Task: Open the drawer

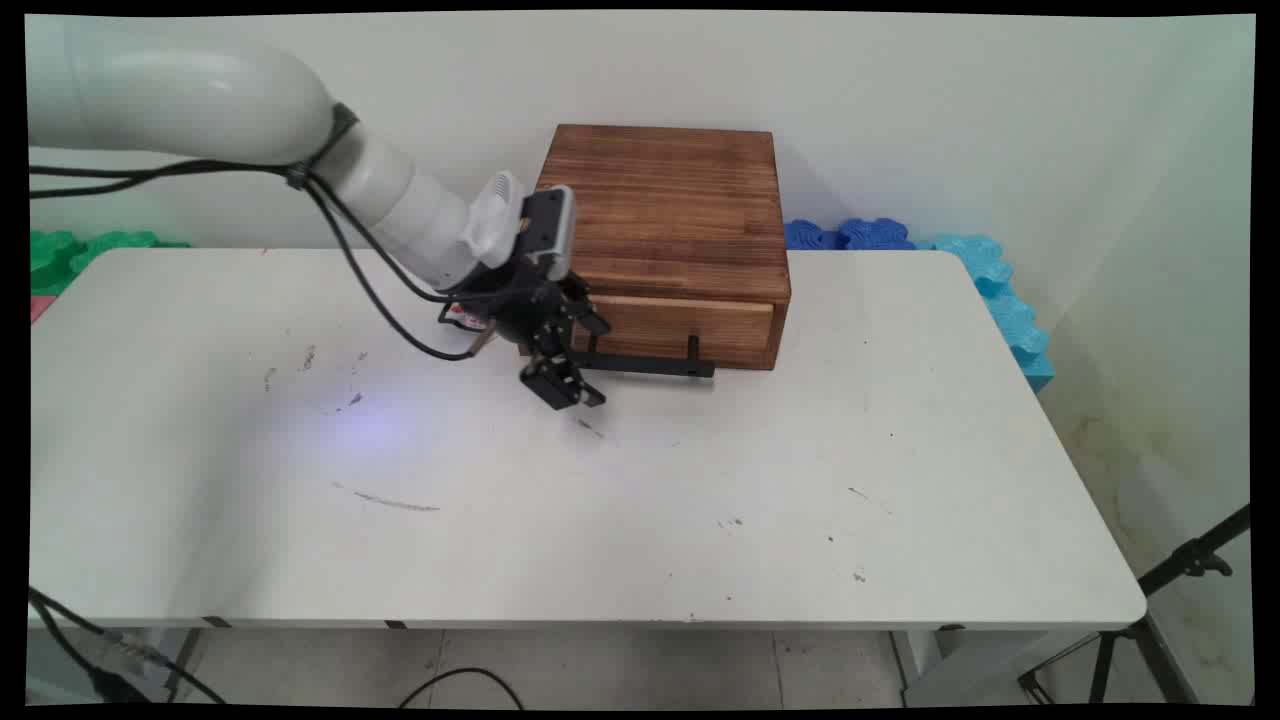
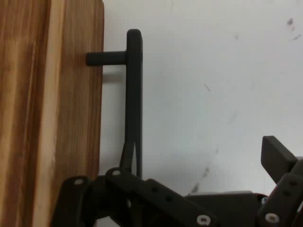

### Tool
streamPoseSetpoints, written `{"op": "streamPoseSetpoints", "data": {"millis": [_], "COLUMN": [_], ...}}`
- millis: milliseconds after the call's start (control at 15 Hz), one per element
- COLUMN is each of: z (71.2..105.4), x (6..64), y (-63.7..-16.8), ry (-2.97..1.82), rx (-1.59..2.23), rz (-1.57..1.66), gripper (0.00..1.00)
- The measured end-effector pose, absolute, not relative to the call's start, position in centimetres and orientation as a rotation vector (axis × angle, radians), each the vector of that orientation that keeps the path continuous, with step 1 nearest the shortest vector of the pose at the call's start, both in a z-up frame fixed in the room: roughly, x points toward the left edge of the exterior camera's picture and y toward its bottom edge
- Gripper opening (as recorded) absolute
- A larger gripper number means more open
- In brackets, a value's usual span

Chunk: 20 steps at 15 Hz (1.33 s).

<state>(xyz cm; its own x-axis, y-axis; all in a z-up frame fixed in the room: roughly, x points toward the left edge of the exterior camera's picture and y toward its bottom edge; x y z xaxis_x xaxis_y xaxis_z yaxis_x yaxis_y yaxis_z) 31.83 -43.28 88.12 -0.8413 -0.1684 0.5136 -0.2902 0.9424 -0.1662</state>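
At the back of a white table (image 1: pixel 700 480), against the wall, stands a brown wooden box (image 1: pixel 665 215) with one drawer (image 1: pixel 690 325) in its front face. A long black bar handle (image 1: pixel 650 366) runs across the drawer front on short posts. The black gripper (image 1: pixel 570 362) of a white robot arm (image 1: pixel 300 140) sits at the left end of this handle, its fingers spread open. In the hand view one finger (image 2: pixel 128 156) lies right alongside the handle bar (image 2: pixel 134 99) (whether it actually touches cannot be told), while the other finger (image 2: pixel 277 158) stands well apart over bare table. Black cables (image 1: pixel 370 290) hang from the arm. Green, blue and light-blue foam blocks (image 1: pixel 850 235) line the wall behind the table.
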Motion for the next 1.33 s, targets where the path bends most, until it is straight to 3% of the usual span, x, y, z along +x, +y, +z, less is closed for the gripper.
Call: {"op": "streamPoseSetpoints", "data": {"millis": [1333], "z": [82.4], "x": [26.3], "y": [-47.2], "ry": [-2.645], "rx": [0.353], "rz": [0.374], "gripper": [1.0]}}
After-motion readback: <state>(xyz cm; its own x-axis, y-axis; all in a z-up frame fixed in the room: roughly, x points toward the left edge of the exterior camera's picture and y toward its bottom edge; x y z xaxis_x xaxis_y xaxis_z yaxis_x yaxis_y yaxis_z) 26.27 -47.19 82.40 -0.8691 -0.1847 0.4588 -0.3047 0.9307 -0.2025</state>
